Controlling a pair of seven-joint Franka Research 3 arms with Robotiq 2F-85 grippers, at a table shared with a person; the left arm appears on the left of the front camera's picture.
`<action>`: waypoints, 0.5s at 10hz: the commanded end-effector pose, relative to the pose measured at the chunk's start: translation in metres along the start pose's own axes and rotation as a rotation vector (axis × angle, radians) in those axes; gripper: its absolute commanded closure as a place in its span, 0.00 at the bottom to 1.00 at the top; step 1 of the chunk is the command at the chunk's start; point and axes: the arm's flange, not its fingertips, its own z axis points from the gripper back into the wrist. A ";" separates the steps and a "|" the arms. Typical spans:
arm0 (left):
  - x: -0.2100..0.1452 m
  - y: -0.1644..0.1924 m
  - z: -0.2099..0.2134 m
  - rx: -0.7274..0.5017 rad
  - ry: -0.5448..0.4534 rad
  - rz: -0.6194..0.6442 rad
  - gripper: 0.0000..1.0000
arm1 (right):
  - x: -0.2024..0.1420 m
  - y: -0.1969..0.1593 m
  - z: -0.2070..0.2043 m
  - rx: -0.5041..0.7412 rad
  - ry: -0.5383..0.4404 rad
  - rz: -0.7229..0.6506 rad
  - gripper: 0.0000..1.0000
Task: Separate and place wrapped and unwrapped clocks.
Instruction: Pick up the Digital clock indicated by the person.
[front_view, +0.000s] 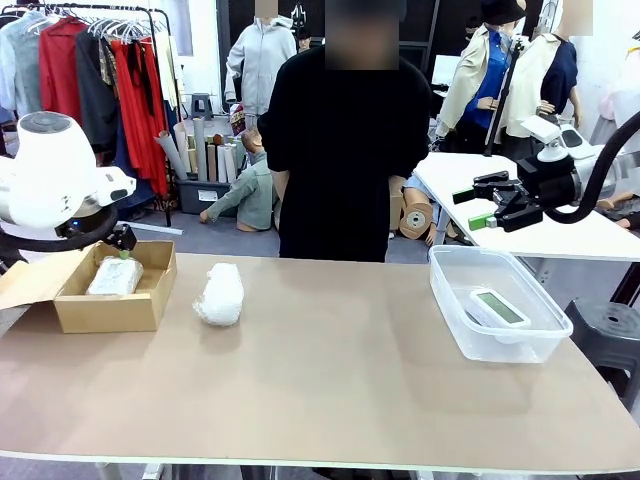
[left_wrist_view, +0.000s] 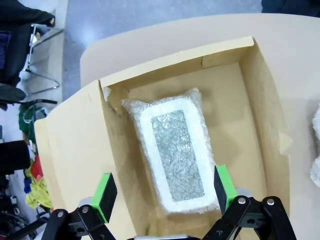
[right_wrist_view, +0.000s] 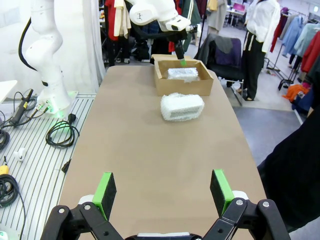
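Hovering released above the cardboard box, the left end effector straddles one wrapped clock, which has spare room along the box walls. The right end effector, also released, looks down bare bench to the second wrapped clock just beside the box. The front view adds the bare clock in a clear tub near the bench's right edge.

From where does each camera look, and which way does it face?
Front view: between the arms, facing across the table to the person; left arm, right arm at the sides.
Left wrist view: above the cardboard box, looking down at a wrapped clock; open left gripper below.
Right wrist view: looking along the table toward that box; open right gripper below.
All share that box.
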 end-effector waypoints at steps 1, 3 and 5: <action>0.001 -0.001 -0.008 0.002 -0.001 -0.010 0.00 | 0.002 0.000 0.001 0.000 -0.001 0.004 0.00; 0.001 -0.001 -0.008 0.002 -0.001 -0.010 0.00 | 0.002 0.000 0.001 0.000 -0.001 0.004 0.00; 0.001 -0.001 -0.008 0.002 -0.001 -0.010 0.00 | 0.002 0.000 0.001 0.000 -0.001 0.004 0.00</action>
